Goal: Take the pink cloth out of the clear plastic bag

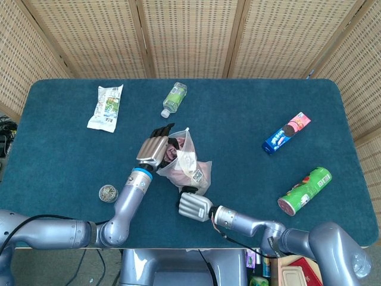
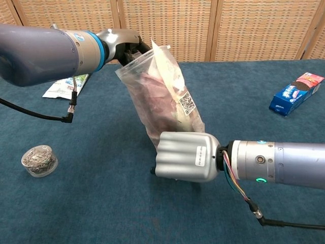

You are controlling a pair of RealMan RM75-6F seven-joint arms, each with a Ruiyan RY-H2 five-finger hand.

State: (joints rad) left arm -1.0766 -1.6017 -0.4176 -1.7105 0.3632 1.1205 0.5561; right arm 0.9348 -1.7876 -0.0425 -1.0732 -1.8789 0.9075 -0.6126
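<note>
Pink cloth [image 2: 152,94] crumpled inside upright clear bag [image 2: 170,109]

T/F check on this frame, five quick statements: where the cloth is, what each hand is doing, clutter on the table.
1. The pink cloth is inside the clear plastic bag. True.
2. The right hand grips the bag's lower end. True.
3. The left hand rests flat on the table, away from the bag. False: it is at the bag's open top, fingers at the mouth.
4. The green can stands upright. False: it lies on its side near the table's right edge.
5. A small bottle lies on the blue table beyond the bag. True.
</note>
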